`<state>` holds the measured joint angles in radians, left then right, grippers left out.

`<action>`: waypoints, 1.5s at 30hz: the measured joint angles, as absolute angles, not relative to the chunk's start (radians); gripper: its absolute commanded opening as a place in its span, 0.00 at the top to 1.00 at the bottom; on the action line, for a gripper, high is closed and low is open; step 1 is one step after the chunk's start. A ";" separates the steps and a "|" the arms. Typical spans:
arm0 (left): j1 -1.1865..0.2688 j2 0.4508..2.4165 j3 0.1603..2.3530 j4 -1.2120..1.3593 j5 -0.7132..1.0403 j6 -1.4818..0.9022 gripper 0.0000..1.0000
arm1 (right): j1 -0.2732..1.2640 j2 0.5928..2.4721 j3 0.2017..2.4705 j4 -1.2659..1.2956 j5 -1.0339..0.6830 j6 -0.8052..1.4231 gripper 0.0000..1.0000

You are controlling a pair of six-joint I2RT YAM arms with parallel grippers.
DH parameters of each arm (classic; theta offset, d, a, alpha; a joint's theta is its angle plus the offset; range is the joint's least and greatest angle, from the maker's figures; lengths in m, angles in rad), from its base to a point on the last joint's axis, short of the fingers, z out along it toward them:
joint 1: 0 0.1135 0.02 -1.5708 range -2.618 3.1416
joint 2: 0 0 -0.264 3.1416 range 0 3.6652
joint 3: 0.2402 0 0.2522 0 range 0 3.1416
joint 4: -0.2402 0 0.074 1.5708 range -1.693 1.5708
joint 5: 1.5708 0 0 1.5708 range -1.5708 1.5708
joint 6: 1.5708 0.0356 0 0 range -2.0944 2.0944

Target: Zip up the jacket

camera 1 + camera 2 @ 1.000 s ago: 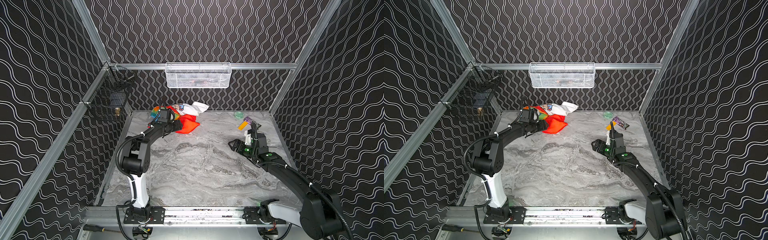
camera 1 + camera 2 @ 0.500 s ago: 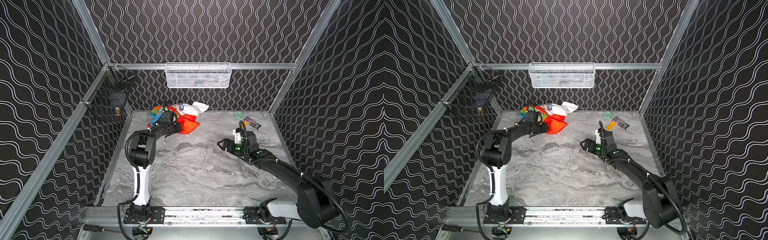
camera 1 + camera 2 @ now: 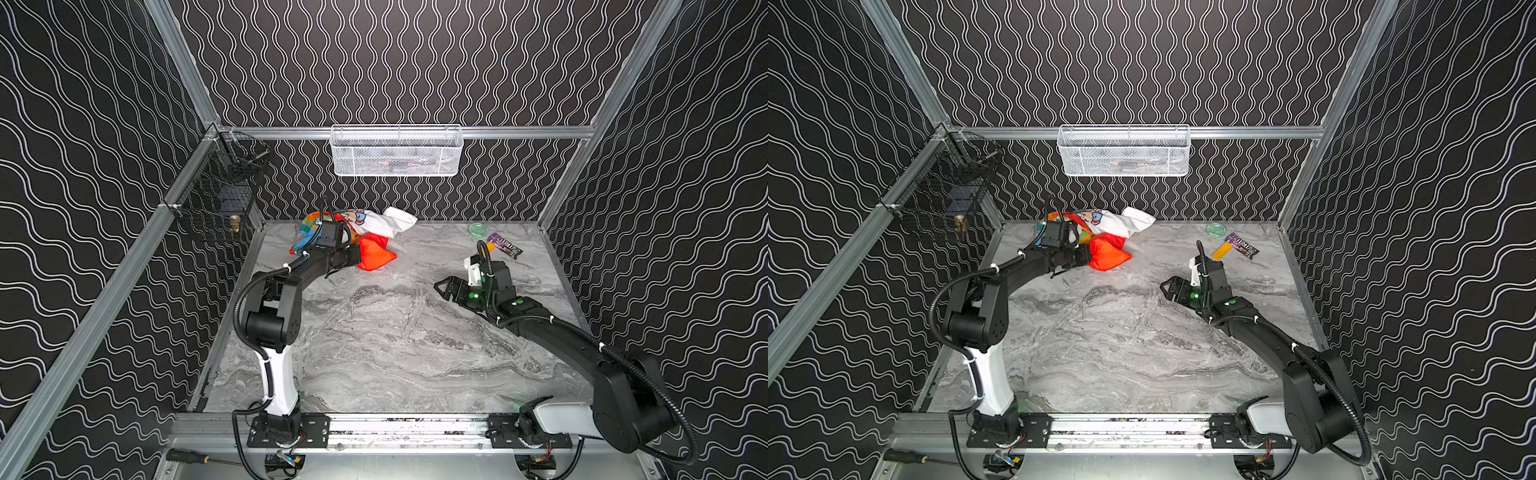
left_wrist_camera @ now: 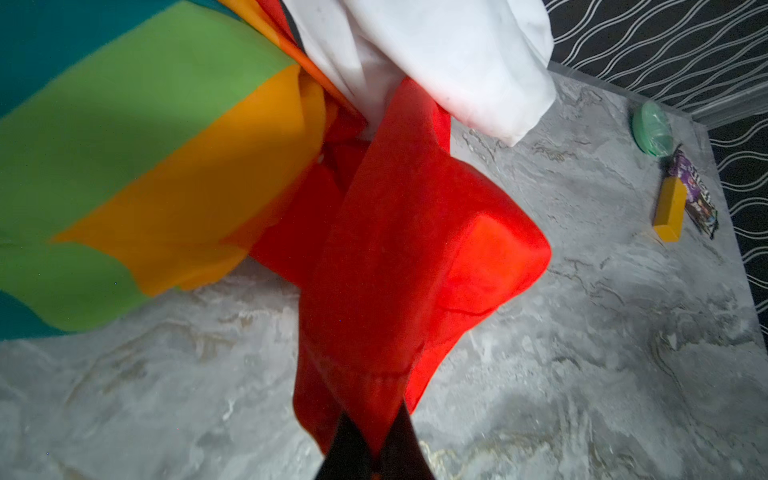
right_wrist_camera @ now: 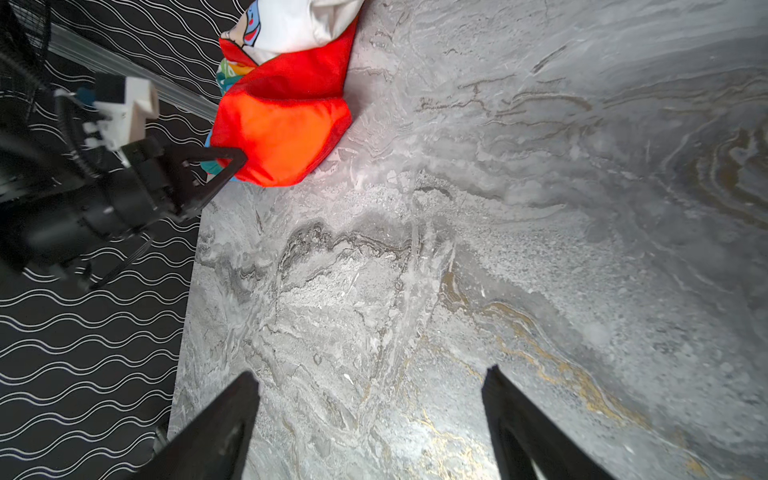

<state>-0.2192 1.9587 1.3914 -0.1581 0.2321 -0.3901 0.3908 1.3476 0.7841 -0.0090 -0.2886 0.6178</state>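
Observation:
The jacket (image 3: 376, 254) lies crumpled at the back left of the marble table, rainbow stripes to the left, white printed lining on top, red cloth in front. The zipper is not visible. My left gripper (image 3: 357, 258) is shut on the red cloth's near edge; in the left wrist view the red jacket (image 4: 407, 257) runs down into the closed left gripper (image 4: 374, 432). My right gripper (image 3: 441, 286) is open and empty over bare table right of centre, well apart from the jacket. In the right wrist view the right gripper (image 5: 371, 372) points toward the jacket (image 5: 286, 137) and the left gripper (image 5: 241, 160).
A white wire basket (image 3: 397, 151) hangs on the back wall and a black wire basket (image 3: 216, 199) on the left wall. At the back right lie a green disc (image 3: 478, 228), a yellow block (image 3: 491, 248) and a purple wrapper (image 3: 505, 245). A screwdriver (image 3: 187, 457) lies outside the front rail.
My left gripper has closed on the jacket's red cloth. The right arm has swung left toward the table's middle, its gripper staying open.

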 measured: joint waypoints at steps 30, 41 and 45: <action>-0.634 1.710 1.427 -0.296 0.303 -0.288 1.00 | 0.402 1.344 0.759 0.045 -0.328 0.635 0.09; -0.669 1.697 1.464 -0.316 0.361 -0.279 0.54 | 0.420 1.340 0.752 0.096 -0.342 0.611 0.40; -0.670 1.662 1.432 -0.332 0.322 -0.279 0.42 | 0.420 1.355 0.752 0.093 -0.339 0.614 0.29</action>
